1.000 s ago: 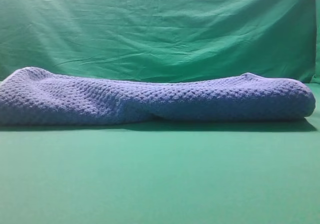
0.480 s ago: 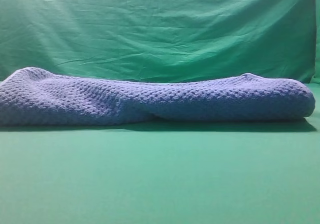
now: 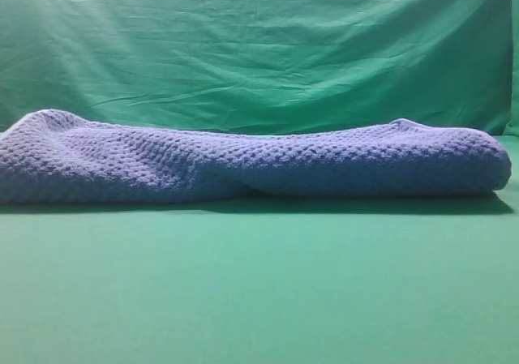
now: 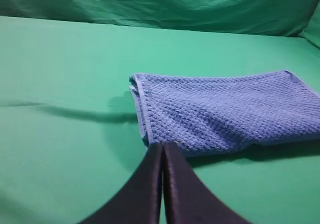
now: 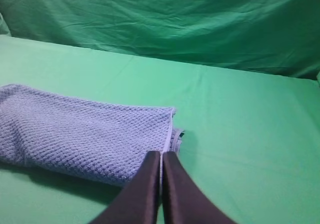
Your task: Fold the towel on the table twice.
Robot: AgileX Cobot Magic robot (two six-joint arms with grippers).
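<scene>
The blue-grey waffle towel lies folded in a long low band across the green table. In the left wrist view the towel shows its pale hemmed left end. My left gripper is shut and empty, its tips just in front of the towel's near left corner. In the right wrist view the towel shows its right end. My right gripper is shut and empty, its tips at the towel's near right corner. Neither gripper shows in the exterior high view.
A wrinkled green cloth backdrop hangs behind the table. Bare green table lies in front of the towel, to the left of it and to the right of it.
</scene>
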